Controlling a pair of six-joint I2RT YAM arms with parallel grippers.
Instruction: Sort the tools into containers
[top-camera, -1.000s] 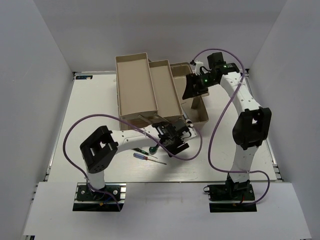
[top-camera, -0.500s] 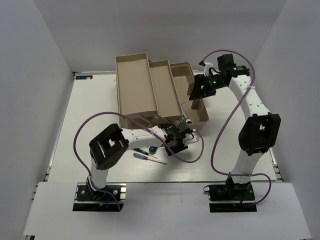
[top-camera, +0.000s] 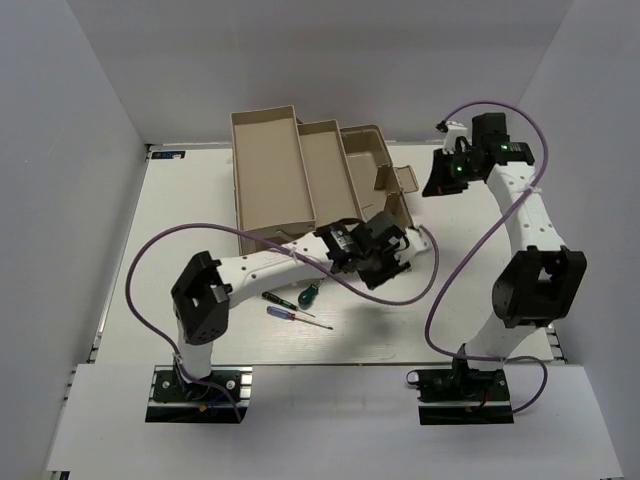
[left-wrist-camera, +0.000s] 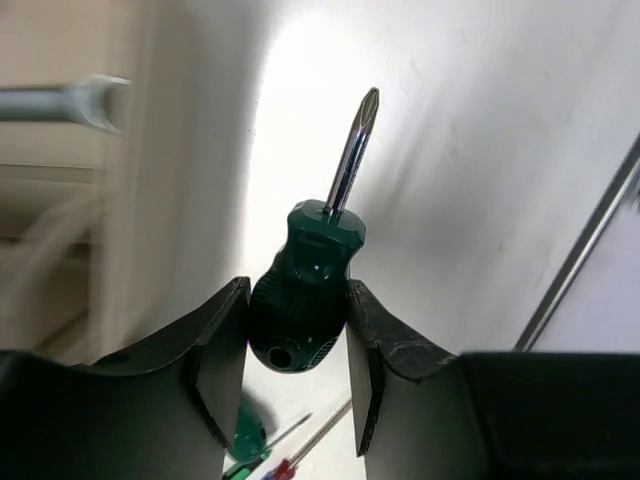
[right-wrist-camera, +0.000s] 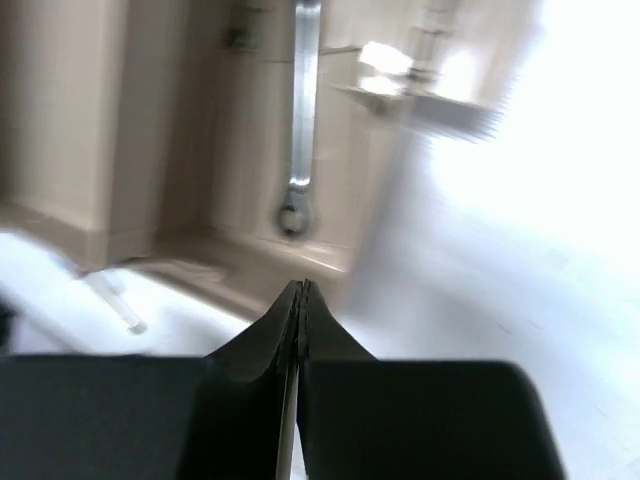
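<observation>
My left gripper (top-camera: 378, 258) is shut on a stubby dark green screwdriver (left-wrist-camera: 305, 300), which it holds above the table just in front of the tan toolbox (top-camera: 400, 225). Its bit points away from the wrist. My right gripper (top-camera: 438, 186) hangs to the right of the toolbox, shut and empty (right-wrist-camera: 300, 287). A long silver wrench (right-wrist-camera: 300, 110) lies in the toolbox base. Two beige trays (top-camera: 268, 165) (top-camera: 328, 175) stand to the left of the base. A green-handled screwdriver (top-camera: 308, 296) and two slimmer screwdrivers (top-camera: 290, 313) lie on the table.
A wrench tip (left-wrist-camera: 75, 102) shows blurred at the left of the left wrist view. Purple cables (top-camera: 430, 300) loop from both arms over the table. The raised lid part (top-camera: 397, 180) stands at the toolbox's right side. White walls close in the table.
My left gripper closed on the stubby screwdriver and carried it up and right, toward the toolbox front. My right arm drew back to the right of the toolbox and its gripper shut.
</observation>
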